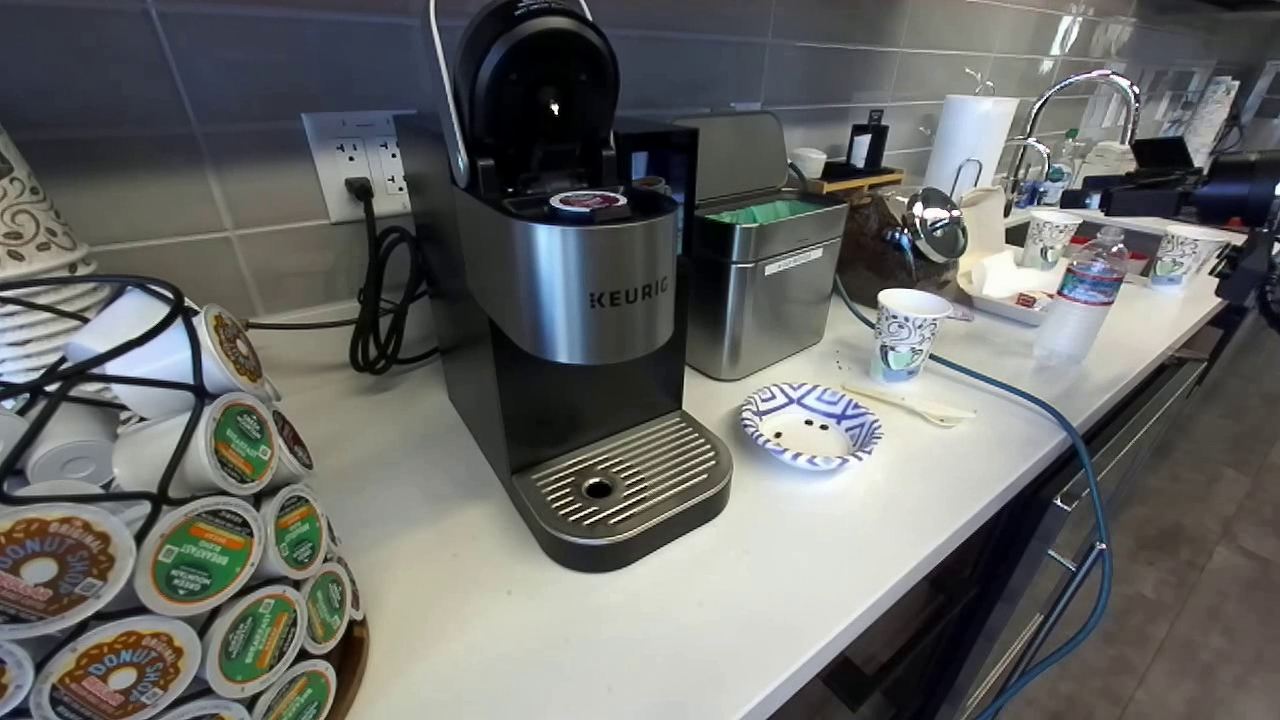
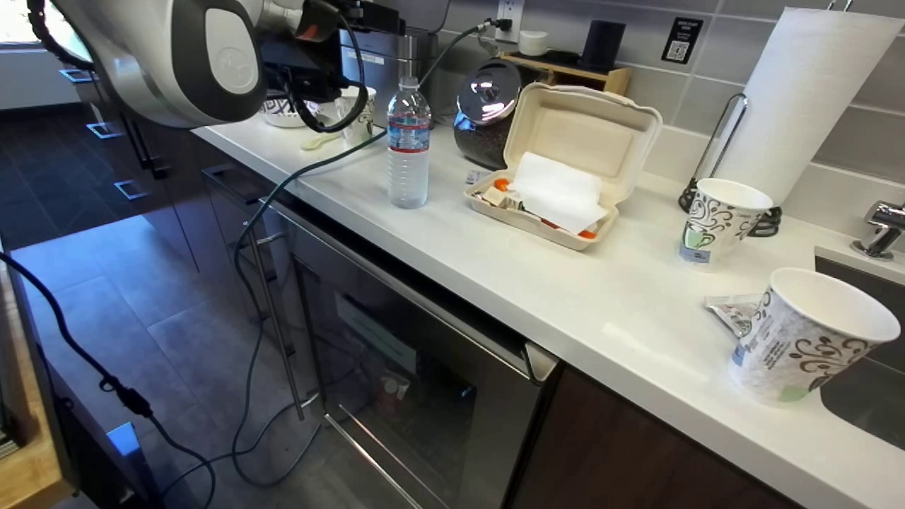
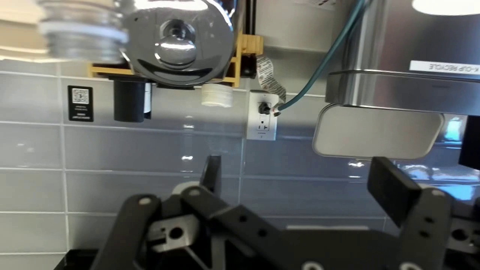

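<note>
My gripper is open with nothing between its fingers; it hangs in the air above the counter, facing the tiled wall. The wrist view is upside down. A clear water bottle stands near the gripper; its blurred neck shows in the wrist view. A jar with a shiny lid and a steel bin labelled K-CUP RECYCLE, lid raised, are farther back. In an exterior view, a patterned paper cup and a blue-and-white bowl with dark bits stand beside a Keurig machine, its top open with a pod.
A wire rack of coffee pods stands by the Keurig. A blue-green cable crosses the counter and hangs over its edge. An open takeout box, paper cups, a paper towel roll and a sink are farther along.
</note>
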Available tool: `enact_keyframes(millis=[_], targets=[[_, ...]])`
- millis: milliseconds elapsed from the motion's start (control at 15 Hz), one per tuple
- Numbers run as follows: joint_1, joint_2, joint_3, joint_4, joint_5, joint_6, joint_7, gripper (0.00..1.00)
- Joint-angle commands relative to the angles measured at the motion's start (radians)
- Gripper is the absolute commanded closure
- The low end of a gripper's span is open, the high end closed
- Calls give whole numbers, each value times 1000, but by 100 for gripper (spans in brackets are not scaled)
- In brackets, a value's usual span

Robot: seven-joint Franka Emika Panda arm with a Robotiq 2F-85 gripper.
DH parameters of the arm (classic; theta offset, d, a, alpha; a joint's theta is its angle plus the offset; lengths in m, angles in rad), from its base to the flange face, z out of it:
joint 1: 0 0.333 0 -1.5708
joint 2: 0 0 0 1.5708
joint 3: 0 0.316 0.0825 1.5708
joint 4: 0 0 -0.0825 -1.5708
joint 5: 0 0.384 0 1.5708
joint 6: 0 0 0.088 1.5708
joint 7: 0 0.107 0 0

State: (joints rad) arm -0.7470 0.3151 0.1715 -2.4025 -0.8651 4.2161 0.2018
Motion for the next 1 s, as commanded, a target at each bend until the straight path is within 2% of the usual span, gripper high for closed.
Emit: enact_keyframes(millis=[0,267,467,533,933], targets=[[-44,-6,-10,-30,76,11,-47,0],[-43,24,-38,-48,109,9,-67,0],[-30,51,-41,-64,184,0,-93,0],[65,56,-137,-63,212,14,-69,0],[197,106,-247,-55,330,14,-45,1]])
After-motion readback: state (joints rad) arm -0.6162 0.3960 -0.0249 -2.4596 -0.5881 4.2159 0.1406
